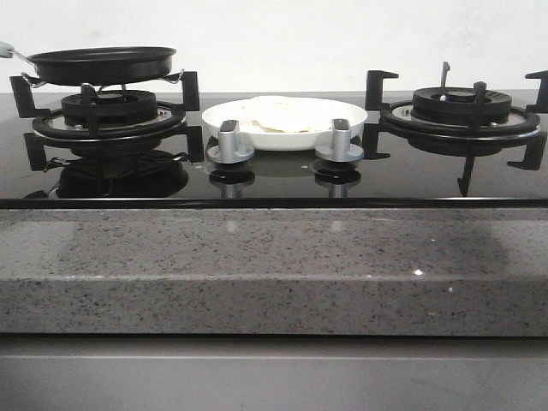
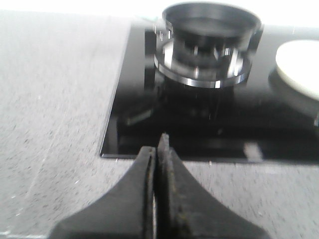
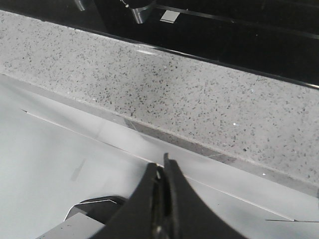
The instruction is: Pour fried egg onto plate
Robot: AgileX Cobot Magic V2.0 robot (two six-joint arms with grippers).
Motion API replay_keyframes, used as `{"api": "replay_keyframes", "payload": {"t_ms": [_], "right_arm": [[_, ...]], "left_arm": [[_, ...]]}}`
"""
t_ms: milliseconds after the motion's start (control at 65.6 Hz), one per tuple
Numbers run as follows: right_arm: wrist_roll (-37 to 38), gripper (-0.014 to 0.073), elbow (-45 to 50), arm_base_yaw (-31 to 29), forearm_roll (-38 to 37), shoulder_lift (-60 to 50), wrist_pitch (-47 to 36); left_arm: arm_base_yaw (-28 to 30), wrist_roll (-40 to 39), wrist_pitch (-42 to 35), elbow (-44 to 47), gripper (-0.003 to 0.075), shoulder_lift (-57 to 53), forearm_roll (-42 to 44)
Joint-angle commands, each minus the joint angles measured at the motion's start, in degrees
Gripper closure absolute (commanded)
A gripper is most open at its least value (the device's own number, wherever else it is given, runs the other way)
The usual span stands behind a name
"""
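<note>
The pale fried egg [image 1: 278, 114] lies flat on the round white plate [image 1: 347, 122] at the middle of the black glass hob, behind two silver knobs. The black frying pan [image 1: 103, 64] sits on the left burner, its pale handle [image 1: 7, 50] at the left edge. The pan [image 2: 212, 22] and an edge of the plate [image 2: 299, 69] show in the left wrist view. My left gripper [image 2: 158, 149] is shut and empty over the counter's front, short of the hob. My right gripper [image 3: 160, 167] is shut and empty, low in front of the counter. Neither gripper shows in the front view.
Two silver knobs [image 1: 230, 144] [image 1: 340, 141] stand in front of the plate. A bare right burner with black pan supports [image 1: 462, 107] stands at the right. A speckled grey stone counter [image 1: 274, 265] runs along the front of the hob, with a grey cabinet face [image 3: 60, 164] below.
</note>
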Motion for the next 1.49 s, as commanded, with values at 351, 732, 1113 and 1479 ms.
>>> {"api": "replay_keyframes", "payload": {"t_ms": [351,732,1113,1479], "right_arm": [[-0.6,0.0706,-1.3,0.0,-0.3,0.1,-3.1],[-0.6,0.0706,-1.3,0.0,-0.3,0.1,-3.0],[-0.6,0.0706,-1.3,0.0,-0.3,0.1,-3.0],[-0.6,0.0706,-1.3,0.0,-0.3,0.1,-3.0]], "left_arm": [[0.0,-0.5,-29.9,16.1,0.074,-11.4,-1.3],[0.0,-0.5,-33.8,18.2,0.074,-11.3,0.4],[0.0,-0.5,-33.8,18.2,0.074,-11.3,0.3],[0.0,-0.5,-33.8,18.2,0.074,-11.3,0.3]]}}
